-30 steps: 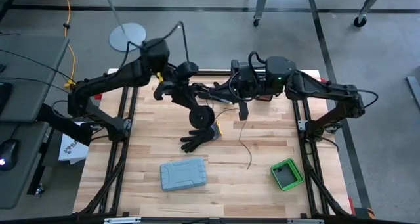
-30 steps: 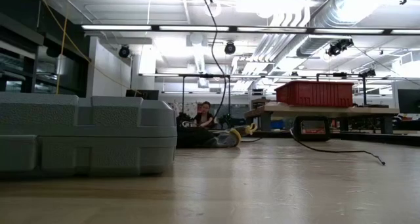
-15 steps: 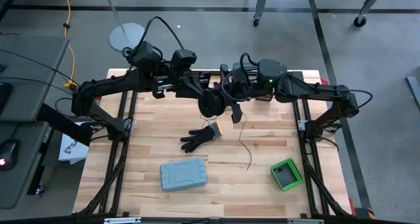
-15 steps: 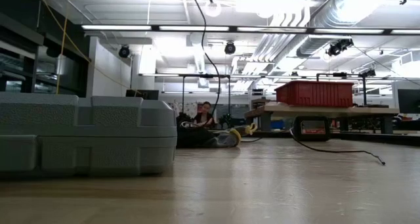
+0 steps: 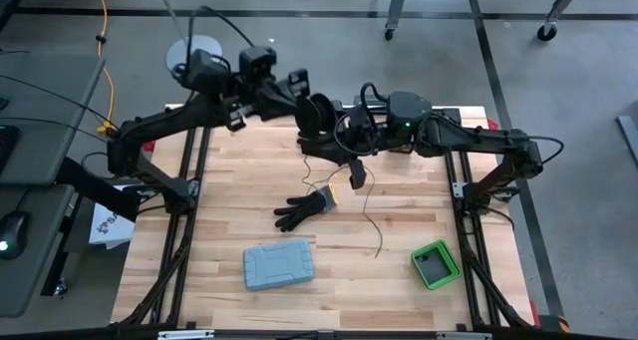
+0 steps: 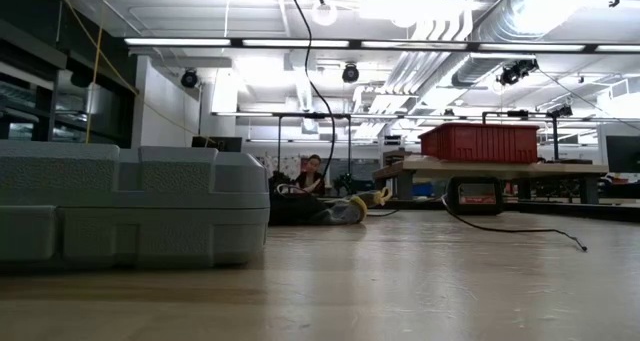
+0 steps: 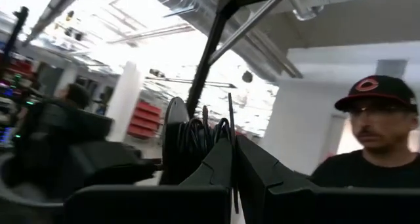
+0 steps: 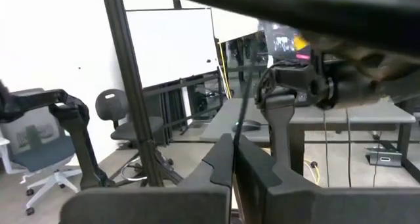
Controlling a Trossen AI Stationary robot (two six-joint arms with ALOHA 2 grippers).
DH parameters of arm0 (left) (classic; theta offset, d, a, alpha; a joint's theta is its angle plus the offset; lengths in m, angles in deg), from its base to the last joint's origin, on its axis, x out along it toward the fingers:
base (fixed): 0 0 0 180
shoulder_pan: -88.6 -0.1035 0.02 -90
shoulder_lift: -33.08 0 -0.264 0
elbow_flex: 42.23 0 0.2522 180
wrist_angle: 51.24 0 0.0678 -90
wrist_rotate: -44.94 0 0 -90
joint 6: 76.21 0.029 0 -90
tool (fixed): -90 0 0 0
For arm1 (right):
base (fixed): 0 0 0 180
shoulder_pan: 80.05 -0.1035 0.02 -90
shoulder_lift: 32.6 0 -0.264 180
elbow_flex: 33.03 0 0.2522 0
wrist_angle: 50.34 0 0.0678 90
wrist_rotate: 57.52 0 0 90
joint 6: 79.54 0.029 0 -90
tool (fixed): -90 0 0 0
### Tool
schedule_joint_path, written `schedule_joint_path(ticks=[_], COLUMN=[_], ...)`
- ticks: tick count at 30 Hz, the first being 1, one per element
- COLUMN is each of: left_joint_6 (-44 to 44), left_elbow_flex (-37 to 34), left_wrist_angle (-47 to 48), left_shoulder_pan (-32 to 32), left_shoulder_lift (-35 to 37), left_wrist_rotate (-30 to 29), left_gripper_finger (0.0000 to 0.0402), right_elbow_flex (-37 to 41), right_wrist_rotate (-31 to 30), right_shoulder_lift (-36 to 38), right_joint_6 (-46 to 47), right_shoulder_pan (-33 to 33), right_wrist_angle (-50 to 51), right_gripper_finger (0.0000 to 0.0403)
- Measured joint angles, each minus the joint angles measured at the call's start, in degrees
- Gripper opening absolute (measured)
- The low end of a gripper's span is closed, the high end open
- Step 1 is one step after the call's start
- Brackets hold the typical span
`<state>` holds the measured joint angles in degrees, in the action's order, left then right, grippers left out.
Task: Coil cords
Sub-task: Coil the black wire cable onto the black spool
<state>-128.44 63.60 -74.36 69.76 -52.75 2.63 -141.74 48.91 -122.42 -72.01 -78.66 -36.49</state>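
Coiling is partly done, judging by the cord's layout. A black coil of several turns is held up over the table's far edge, beyond the glove. A loose tail hangs from the grippers and runs along the wood to the right of the glove, its free end close to the green box. In the low view the tail end lies flat on the table. Remaining work, est.: wind the tail onto the coil, then set the coil down.

Left gripper:
- Position: beyond the glove, raised above the table's far edge.
- State: fingers clamped together on the coil; left wrist view shows the turns bunched at the fingertips, with one strand running down the slit between them.

Right gripper:
- Position: just beyond the glove and to its right, pointing roughly level, close to the left gripper.
- State: fingers pressed almost together; a thin strand rises from the slit, so it appears to pinch the cord.

Other items: grey case on the near side of the glove, untouched. A person shows beyond the table in the left wrist view.
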Motion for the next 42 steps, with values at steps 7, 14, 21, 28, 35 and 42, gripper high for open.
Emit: schedule_joint_path(ticks=[7, 14, 21, 28, 35, 42], left_joint_6=[7.0, 12.5, 15.9, 15.7, 15.9, 15.9], left_elbow_flex=[0.0, 0.0, 0.1, 0.1, 0.1, 0.1], left_wrist_angle=[9.2, 12.4, 11.8, 9.9, 9.9, 10.0], left_shoulder_pan=[-7.5, -10.1, -10.4, -10.5, -10.5, -10.5], left_shoulder_lift=[3.8, 5.9, 6.2, 6.2, 6.2, 6.2], left_wrist_rotate=[2.3, -0.9, -3.6, -5.0, -5.3, -6.0], left_gripper_finger=[0.0000, 0.0000, 0.0000, 0.0000, 0.0000, 0.0000], right_elbow_flex=[0.0, 0.1, 0.1, 0.1, 0.1, 0.1], right_wrist_rotate=[-3.6, -12.1, -18.8, -21.8, -29.5, -23.5], right_shoulder_lift=[0.0, -0.1, -0.1, -2.0, -3.9, -4.1], right_joint_6=[0.0, 0.7, -0.3, -2.3, -5.6, -3.5], right_shoulder_pan=[0.5, 0.9, 1.0, 1.0, 1.0, 0.9], right_wrist_angle=[-0.4, 1.8, 5.0, 6.7, 6.4, 5.0], right_gripper_finger=[0.0000, 0.0038, 0.0157, 0.0196, 0.0197, 0.0197])
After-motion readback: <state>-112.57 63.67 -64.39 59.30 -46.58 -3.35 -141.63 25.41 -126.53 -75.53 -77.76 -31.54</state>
